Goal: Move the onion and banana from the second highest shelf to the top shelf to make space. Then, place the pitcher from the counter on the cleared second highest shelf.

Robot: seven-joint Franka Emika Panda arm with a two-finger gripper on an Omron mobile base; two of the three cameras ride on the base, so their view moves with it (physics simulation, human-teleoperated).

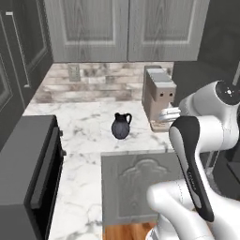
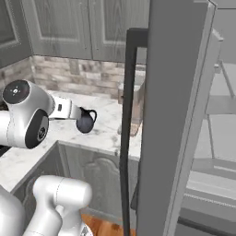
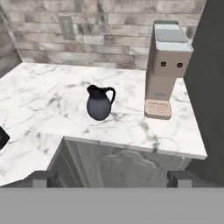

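Observation:
The dark grey-black pitcher (image 1: 121,125) stands upright on the white marble counter (image 1: 79,122), handle to its right. In the hand view the pitcher (image 3: 99,103) sits just left of centre, well ahead of my gripper (image 3: 111,178). The two fingertips (image 3: 41,178) stand wide apart with nothing between them, so the gripper is open. From the right base camera the pitcher (image 2: 85,120) is partly behind my white hand. The onion and banana are out of view. Grey fridge shelf slabs (image 2: 221,138) show past the door; I cannot tell which is which.
A beige coffee machine (image 1: 158,96) stands on the counter right of the pitcher, against the brick splashback. A dark appliance (image 1: 28,173) sits at the counter's left. The open grey fridge door (image 2: 170,115) stands tall at the right. Grey wall cabinets hang above.

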